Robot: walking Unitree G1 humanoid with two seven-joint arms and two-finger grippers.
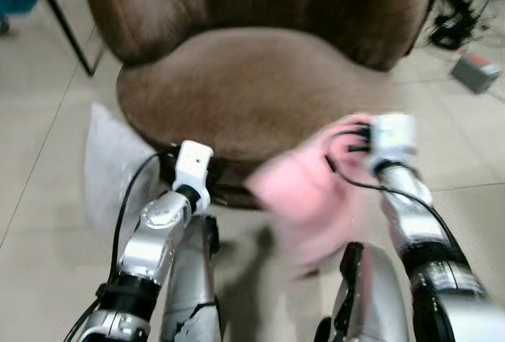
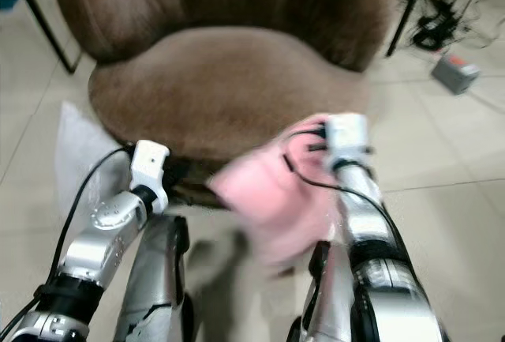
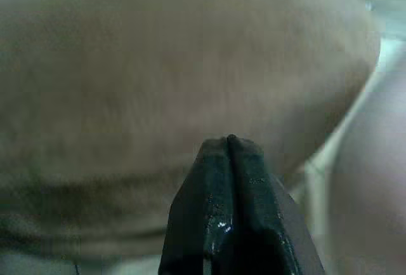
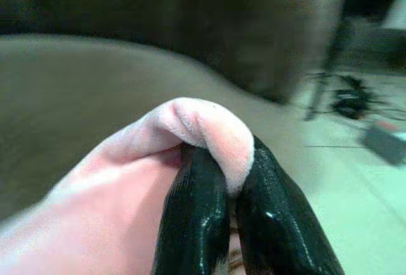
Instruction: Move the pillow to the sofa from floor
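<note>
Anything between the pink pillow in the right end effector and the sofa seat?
No. The right wrist view shows the right end effector pinching the pink pillow, with only open air between it and the brown sofa seat.

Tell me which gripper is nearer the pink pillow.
Right. The right gripper is shut on a fold of the pink pillow, holding it at the sofa's front edge. The left gripper, shut, points at the sofa seat, beside the pillow.
</note>
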